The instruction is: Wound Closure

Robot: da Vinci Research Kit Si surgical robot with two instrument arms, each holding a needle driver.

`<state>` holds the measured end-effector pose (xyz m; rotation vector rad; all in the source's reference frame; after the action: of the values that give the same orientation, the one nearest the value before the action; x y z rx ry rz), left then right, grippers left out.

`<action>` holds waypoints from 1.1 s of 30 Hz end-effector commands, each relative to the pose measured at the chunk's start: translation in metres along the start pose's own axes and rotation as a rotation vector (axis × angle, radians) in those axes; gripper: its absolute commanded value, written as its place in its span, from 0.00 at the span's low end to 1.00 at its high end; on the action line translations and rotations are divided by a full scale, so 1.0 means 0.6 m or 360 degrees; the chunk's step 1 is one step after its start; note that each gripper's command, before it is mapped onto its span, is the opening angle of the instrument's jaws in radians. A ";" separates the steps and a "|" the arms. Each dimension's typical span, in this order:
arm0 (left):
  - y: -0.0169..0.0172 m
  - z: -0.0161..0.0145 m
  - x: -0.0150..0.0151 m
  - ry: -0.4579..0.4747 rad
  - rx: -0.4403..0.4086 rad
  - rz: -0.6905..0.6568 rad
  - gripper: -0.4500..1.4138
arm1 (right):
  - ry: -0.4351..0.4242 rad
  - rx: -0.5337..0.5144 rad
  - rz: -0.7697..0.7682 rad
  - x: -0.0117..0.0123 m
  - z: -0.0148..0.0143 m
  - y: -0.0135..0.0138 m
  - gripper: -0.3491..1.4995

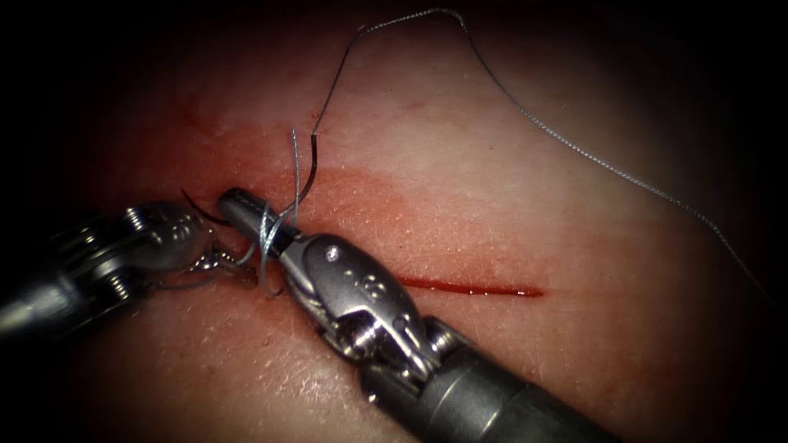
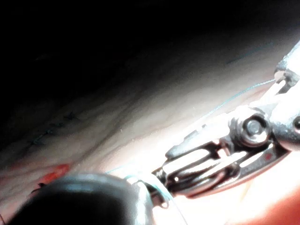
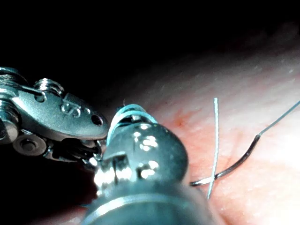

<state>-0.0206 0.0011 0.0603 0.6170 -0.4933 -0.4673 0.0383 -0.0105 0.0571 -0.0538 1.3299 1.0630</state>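
Observation:
The right tool [image 1: 238, 203] comes in from the lower right, its jaws shut and empty, lying over the left end of the cut [image 1: 472, 289]. Pale thread [image 1: 267, 239] is looped around its jaws. The left tool [image 1: 215, 259] meets it from the left, jaws shut on the thread beside the loops. The dark curved needle [image 1: 310, 168] lies free on the tissue [image 1: 492, 189] just above the tools, held by neither and not in the tissue. A short thread tail [image 1: 294, 156] stands beside it. In the right wrist view the needle [image 3: 239, 164] crosses the tail [image 3: 214, 140].
From the needle's end the long thread [image 1: 525, 115] arcs up and then away to the right across the tissue. Red fluid stains the tissue around the cut's left end [image 1: 353, 193]. The cut's right part lies open as a thin red line.

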 end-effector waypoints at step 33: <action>0.0027 -0.0029 -0.0063 -0.0103 -0.0284 -0.0026 0.00 | -0.0156 -0.0570 -0.0091 -0.0038 0.0041 0.0079 0.52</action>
<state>-0.0218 0.0039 0.0597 0.4415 -0.4927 -0.5413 0.0370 -0.0089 0.0628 -0.3024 1.0209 1.2323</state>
